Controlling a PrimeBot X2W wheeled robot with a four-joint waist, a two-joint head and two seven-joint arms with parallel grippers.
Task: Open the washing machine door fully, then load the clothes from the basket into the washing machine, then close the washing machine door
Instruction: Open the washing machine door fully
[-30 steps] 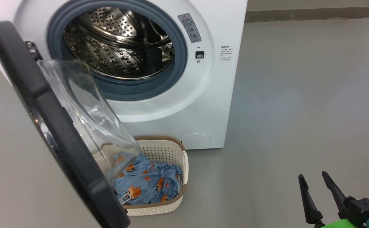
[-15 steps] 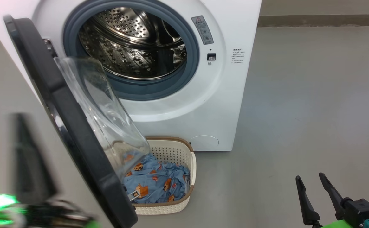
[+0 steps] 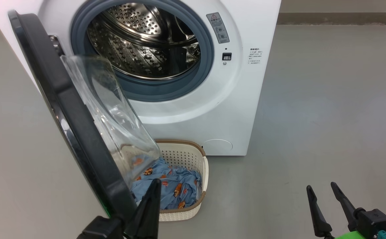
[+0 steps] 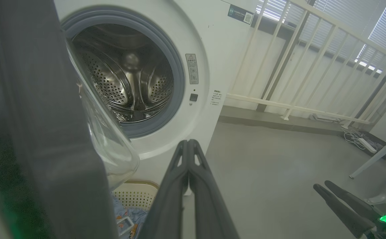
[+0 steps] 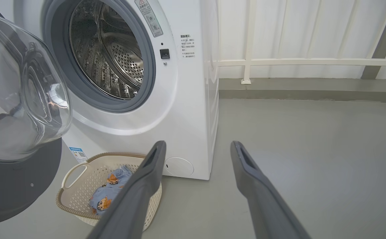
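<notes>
The washing machine [image 3: 196, 113] stands with its steel drum [image 3: 146, 36] exposed. The washing machine door [image 3: 67, 109] hangs open to the left, its glass bowl [image 3: 113, 109] bulging over the basket [image 3: 183, 156]. The clothes [image 3: 176, 186], light blue with orange figures, lie in the basket, which sits on the floor against the machine's front. My left gripper [image 3: 156, 182] is shut and empty, just right of the door's lower edge and over the basket's near side; its fingers [image 4: 179, 172] press together. My right gripper [image 3: 321, 186] is open at the lower right, over bare floor.
Grey floor [image 3: 329, 116] spreads to the right of the machine. A white railing [image 4: 295, 66] runs behind it, with a power strip and cables [image 4: 362, 142] on the floor by the wall. The door's glass overhangs the basket's left part.
The camera has shifted, so the machine sits further right. My left gripper has swung in from the lower left to beside the door's lower edge. The right gripper has barely moved.
</notes>
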